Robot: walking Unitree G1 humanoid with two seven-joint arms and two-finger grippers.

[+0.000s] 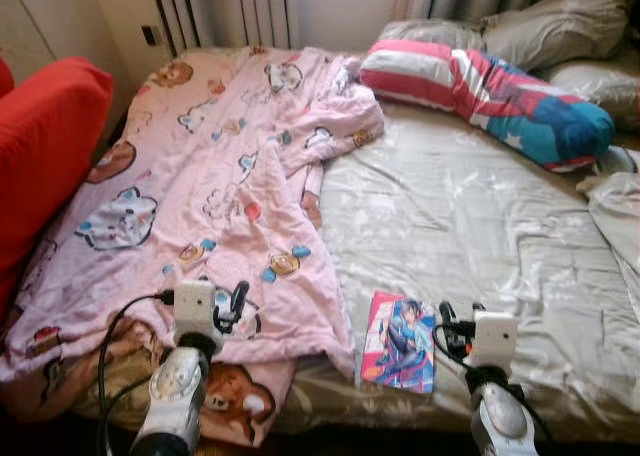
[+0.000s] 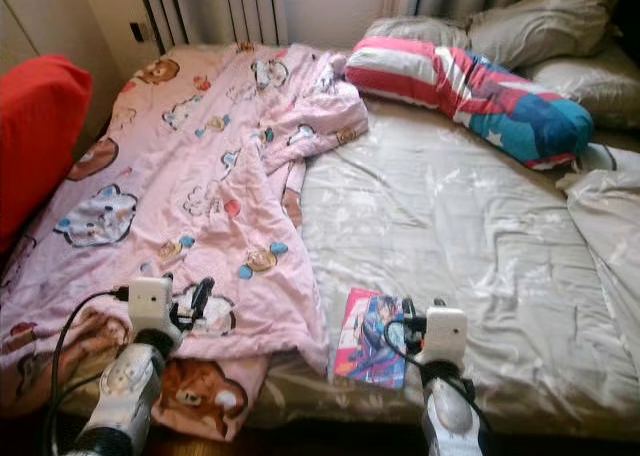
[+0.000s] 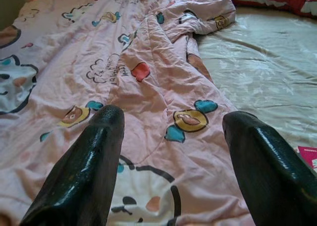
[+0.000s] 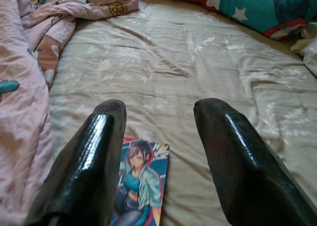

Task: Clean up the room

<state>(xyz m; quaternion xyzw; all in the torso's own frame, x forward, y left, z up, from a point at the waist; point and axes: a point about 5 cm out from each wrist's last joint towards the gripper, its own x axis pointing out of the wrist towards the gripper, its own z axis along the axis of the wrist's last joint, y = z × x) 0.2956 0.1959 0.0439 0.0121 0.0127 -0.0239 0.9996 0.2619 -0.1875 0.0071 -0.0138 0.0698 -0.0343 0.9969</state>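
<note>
A pink cartoon-print blanket lies crumpled over the left half of the bed. A comic book with a drawn figure on its cover rests on the beige sheet near the bed's front edge. My left gripper hovers open over the blanket's front part, its fingers spread apart. Just right of the book, my right gripper is open with nothing between its fingers; the book lies below its left finger.
A striped red, white and blue pillow and grey pillows lie at the head of the bed. A red cushion or chair stands at the left. Rumpled pale bedding sits at the right edge.
</note>
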